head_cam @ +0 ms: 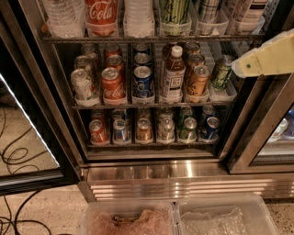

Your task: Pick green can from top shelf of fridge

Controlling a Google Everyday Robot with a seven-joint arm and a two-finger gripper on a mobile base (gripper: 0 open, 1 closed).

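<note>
The fridge stands open, with wire shelves of drinks and a ribbed steel base. A dark green can stands slightly tilted at the right end of the middle visible shelf. A tall pale green can stands on the highest visible shelf, its top cut off by the frame. My gripper is a cream-coloured piece reaching in from the right edge. Its tip is just right of the dark green can and apart from it. It holds nothing that I can see.
A Coca-Cola can and water bottles share the highest shelf. Red, blue and orange cans and a tea bottle fill the middle shelf. Small cans line the lowest shelf. Two clear bins sit below. Cables lie at left.
</note>
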